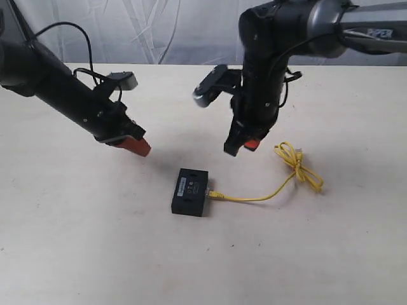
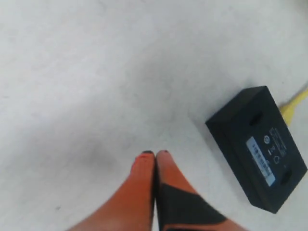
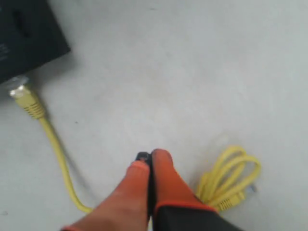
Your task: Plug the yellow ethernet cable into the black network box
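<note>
— What is hidden or hard to make out?

— The port on the black network box (image 1: 191, 192) cannot be seen in any view. One clear plug (image 3: 19, 91) of the yellow ethernet cable (image 1: 280, 184) is seen touching the box's side face, but whether it is seated inside cannot be told. The print on the pale label (image 2: 262, 161) is too small to be read. In the right wrist view the box is cut off at the frame edge. In the left wrist view only a short yellow stub is shown behind the box. The cable's other end is blurred among the loops.

— How are the claws held?

— The left gripper (image 1: 143, 149) is seen with its orange fingers pressed together, and nothing is gripped. The right gripper (image 1: 243, 146) is likewise closed on nothing.

— Where is the cable placed relative to them?

— It is laid on the pale table (image 1: 76, 241). In the exterior view it is run rightward from the box's right side, then bent up into a loose knot of loops. The knot is found near the right gripper's tips, to their right and apart from them. The plug at the box is found lower and to their left. The box is laid between the two grippers, nearer the camera than both. The left gripper is held above the table, up and left of the box, well apart from the cable.
</note>
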You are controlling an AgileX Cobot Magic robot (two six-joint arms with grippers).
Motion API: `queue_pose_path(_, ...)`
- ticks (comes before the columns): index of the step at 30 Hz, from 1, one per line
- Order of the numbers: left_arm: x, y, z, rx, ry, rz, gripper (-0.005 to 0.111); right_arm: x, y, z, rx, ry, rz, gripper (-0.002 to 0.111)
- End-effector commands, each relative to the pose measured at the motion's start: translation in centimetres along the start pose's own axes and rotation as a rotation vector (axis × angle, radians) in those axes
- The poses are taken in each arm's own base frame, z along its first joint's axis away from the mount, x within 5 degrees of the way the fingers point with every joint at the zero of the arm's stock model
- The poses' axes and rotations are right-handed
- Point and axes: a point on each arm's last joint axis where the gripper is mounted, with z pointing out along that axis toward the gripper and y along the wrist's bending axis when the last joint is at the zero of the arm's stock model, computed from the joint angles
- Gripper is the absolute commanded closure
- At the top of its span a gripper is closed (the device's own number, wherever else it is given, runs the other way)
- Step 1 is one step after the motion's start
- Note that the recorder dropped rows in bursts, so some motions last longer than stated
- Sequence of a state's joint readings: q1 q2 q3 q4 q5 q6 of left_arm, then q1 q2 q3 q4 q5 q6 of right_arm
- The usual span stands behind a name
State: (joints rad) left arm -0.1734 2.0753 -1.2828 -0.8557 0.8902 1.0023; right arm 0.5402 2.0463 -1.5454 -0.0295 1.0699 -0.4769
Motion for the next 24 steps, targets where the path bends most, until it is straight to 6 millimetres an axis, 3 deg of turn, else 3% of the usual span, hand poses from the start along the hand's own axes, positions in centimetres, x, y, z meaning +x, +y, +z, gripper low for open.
queue_pose_path(1,-1.2,-1.9,-4.4,-0.157,-0.037,0.009,0.107,3.2,-3.4,-4.1,0.054,-0.055,0.242,0.108)
queue_pose_path(5,-1.3,-4.0,-9.1,-0.308,-0.071,0.034,0.107,8.9,-5.6,-7.8,0.095,-0.105,0.388,0.108)
queue_pose_path(13,-0.4,-6.8,-14.8,-0.490,-0.097,0.048,0.107,15.3,-6.3,-8.7,0.081,-0.182,0.598,0.108)
queue_pose_path(18,0.7,-8.8,-16.8,-0.511,-0.166,0.056,0.107,17.9,-6.0,-9.5,0.151,-0.268,0.706,0.108)
queue_pose_path(24,2.8,-10.9,-18.7,-0.561,-0.289,0.090,0.107,19.2,-4.3,-11.3,0.253,-0.410,0.730,0.108)
